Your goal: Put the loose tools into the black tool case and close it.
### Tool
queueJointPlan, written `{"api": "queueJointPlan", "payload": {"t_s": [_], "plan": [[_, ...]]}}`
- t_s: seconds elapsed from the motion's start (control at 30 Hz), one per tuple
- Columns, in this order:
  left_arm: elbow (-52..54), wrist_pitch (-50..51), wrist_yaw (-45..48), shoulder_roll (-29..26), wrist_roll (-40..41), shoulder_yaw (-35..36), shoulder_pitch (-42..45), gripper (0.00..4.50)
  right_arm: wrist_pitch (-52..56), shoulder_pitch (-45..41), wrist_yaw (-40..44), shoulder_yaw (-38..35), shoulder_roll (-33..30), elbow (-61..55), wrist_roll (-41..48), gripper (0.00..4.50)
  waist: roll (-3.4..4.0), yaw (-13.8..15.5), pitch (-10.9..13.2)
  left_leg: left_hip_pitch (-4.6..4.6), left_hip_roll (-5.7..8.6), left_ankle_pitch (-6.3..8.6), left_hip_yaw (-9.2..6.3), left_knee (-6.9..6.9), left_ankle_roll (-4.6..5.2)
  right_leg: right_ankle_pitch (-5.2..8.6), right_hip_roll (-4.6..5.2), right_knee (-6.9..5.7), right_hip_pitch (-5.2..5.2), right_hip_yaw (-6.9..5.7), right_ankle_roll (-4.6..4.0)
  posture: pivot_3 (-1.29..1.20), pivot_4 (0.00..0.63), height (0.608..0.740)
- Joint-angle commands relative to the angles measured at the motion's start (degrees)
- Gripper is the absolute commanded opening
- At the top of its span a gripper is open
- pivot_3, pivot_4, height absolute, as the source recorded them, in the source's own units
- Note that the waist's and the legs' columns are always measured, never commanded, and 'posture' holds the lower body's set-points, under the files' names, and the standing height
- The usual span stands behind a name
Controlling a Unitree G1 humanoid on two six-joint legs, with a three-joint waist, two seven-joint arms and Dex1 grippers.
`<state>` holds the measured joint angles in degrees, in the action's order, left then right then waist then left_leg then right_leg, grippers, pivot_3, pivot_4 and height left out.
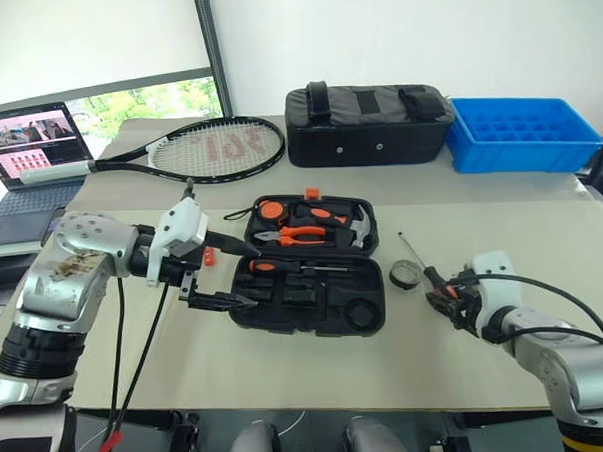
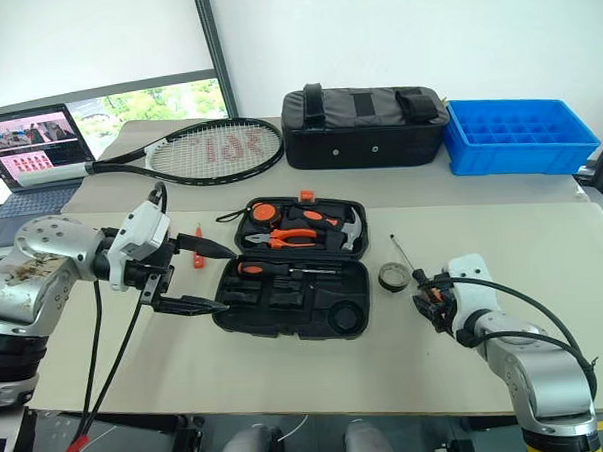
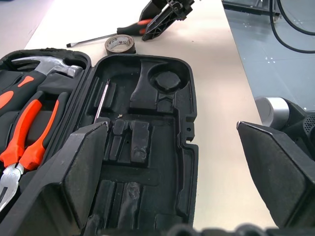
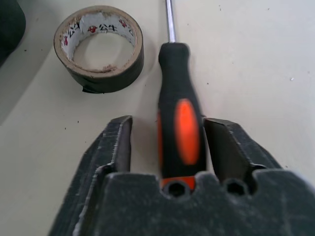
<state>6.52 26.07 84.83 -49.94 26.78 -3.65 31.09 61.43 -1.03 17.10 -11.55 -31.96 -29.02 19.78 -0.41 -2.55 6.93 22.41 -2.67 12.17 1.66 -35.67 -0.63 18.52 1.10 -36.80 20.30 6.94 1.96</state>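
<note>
Screwdriver [image 4: 178, 123] handle end hidden between right gripper [image 4: 167, 142] fingers

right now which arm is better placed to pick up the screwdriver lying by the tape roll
Right. The right gripper already straddles the screwdriver handle, a finger on each side, beside the tape roll. The left gripper hangs open over the tool case, on its far side from that screwdriver.

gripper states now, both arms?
Left gripper: open, empty, over the black tool case.
Right gripper: open, fingers straddling a screwdriver handle, not clamped.
</note>
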Motion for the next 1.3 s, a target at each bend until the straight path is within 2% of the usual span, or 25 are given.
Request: {"api": "queueJointPlan", "payload": {"t_s": [0.03, 0.07, 0.2, 0.3, 0.43, 0.67, 0.93, 1.1, 1.27, 1.3], "plan": [[1.0, -1.3, 0.2, -1.2, 0.7, 1.9, -0.1, 4.5, -1.6, -0.8, -0.3, -1.0, -0.3, -0.3, -0.8, 1.33, 0.0, 0.0, 0.0, 0.0, 0.0, 0.0, 0.0, 0.0, 0.0, 0.0, 0.0, 0.0, 0.0, 0.0, 0.0, 0.0, 0.15, 0.708], [1.0, -1.3, 0.2, -1.2, 0.8, 1.9, -0.2, 4.5, -1.9, -0.9, -0.3, -1.2, -0.4, -0.1, -1.0, 0.99, 0.0, 0.0, 0.0, 0.0, 0.0, 0.0, 0.0, 0.0, 0.0, 0.0, 0.0, 0.0, 0.0, 0.0, 0.0, 0.0, 0.15, 0.708], [0.9, -1.2, 0.0, -0.9, 1.5, 2.4, -0.4, 4.5, -5.5, -2.6, 0.1, -2.5, -2.0, 1.9, -2.5, 0.97, 0.0, 0.0, 0.0, 0.0, 0.0, 0.0, 0.0, 0.0, 0.0, 0.0, 0.0, 0.01, 0.0, 0.0, 0.0, 0.0, 0.15, 0.708], [0.7, -0.1, -1.2, 0.1, 3.1, 3.9, -0.6, 4.5, -11.7, -4.8, 3.7, -2.3, -4.5, 4.1, -2.7, 0.97, 0.01, -0.1, 0.1, -0.01, 0.01, 0.0, 0.03, 0.0, 0.0, 0.0, 0.0, 0.01, 0.02, 0.04, 0.0, 0.0, 0.15, 0.708], [-1.5, 0.5, -3.4, 0.3, 4.5, 7.1, -2.6, 4.5, -23.2, -9.1, 16.1, 2.1, -10.2, 7.2, -2.3, 0.97, 0.07, -0.3, 0.2, -0.02, -0.03, 0.0, 0.06, 0.03, 0.0, 0.0, -0.03, 0.01, 0.04, 0.05, 0.0, 0.0, 0.15, 0.708], [-4.1, -1.5, -5.0, -2.9, 3.7, 12.4, -7.9, 4.5, -42.3, -17.0, 37.3, 15.3, -13.4, 16.7, -5.1, 0.97, -0.07, -0.2, 0.3, -0.1, -0.24, 0.01, 0.0, 0.17, 0.02, -0.03, -0.26, 0.02, 0.05, 0.03, -0.06, 0.0, 0.15, 0.708], [0.6, 0.9, -6.4, -5.2, 7.2, 18.5, -13.7, 4.5, -52.2, -29.9, 47.0, 25.9, -8.3, 33.6, -11.2, 0.97, -0.11, 0.0, 0.3, -0.14, -0.25, 0.01, 0.02, 0.18, 0.01, -0.18, -0.22, -0.02, 0.07, 0.01, -0.33, 0.0, 0.15, 0.708], [2.4, 1.6, -7.3, -6.2, 8.1, 20.6, -16.1, 4.5, -55.0, -32.2, 52.1, 27.9, -7.5, 38.0, -12.1, 0.97, -0.11, 0.5, 0.3, -0.15, -0.26, 0.01, 0.01, 0.23, 0.01, -0.19, -0.2, -0.04, 0.07, -0.05, -0.4, 0.0, 0.15, 0.708], [2.9, 1.3, -7.7, -6.5, 8.2, 21.6, -17.9, 4.5, -54.7, -32.7, 53.2, 28.9, -6.5, 38.8, -13.3, 0.97, -0.11, 0.1, 0.3, -0.19, -0.28, 0.01, 0.01, 0.27, 0.01, -0.19, -0.19, -0.08, 0.09, -0.07, -0.42, 0.0, 0.15, 0.708], [2.9, 1.1, -7.8, -6.5, 8.1, 21.7, -18.3, 4.5, -54.5, -32.9, 52.8, 28.7, -6.1, 39.2, -13.5, 1.77, -0.11, 0.1, 0.3, -0.25, -0.28, 0.01, 0.02, 0.28, 0.01, -0.19, -0.19, -0.16, 0.09, -0.07, -0.42, 0.0, 0.15, 0.708]]}}
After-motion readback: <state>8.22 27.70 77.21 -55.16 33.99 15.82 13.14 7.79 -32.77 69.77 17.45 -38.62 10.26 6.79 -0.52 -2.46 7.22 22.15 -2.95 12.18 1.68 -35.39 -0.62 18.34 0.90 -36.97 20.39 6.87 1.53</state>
